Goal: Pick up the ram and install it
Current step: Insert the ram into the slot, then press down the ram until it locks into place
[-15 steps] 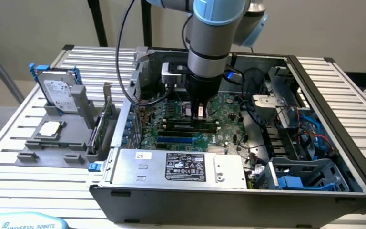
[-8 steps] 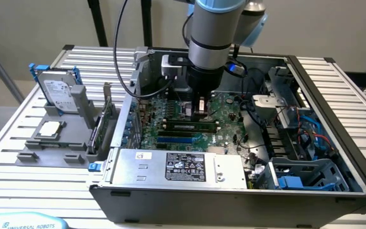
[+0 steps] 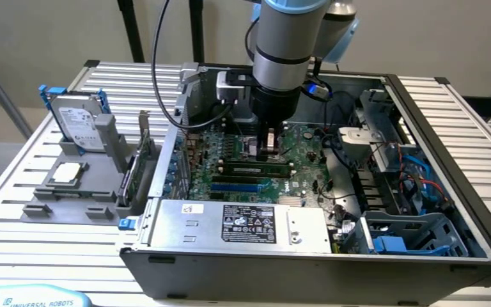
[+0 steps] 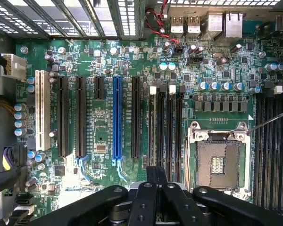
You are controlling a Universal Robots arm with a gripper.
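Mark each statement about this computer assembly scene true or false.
1. The processor socket on the motherboard is empty. True.
2. The gripper hangs over the hard drive. False: it is above the motherboard inside the computer case; the hard drive stands outside the case, in a grey holder.
3. One long expansion slot is blue. True.
4. The computer case is closed. False: it is open, with the motherboard exposed.

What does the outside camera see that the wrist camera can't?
Exterior view alone: the grey hard drive with blue rails, the silver power supply box with its label, and a long green RAM stick lying across the board. Wrist view alone: the open square processor socket and long blue slot. Both: the green motherboard and black end effector.
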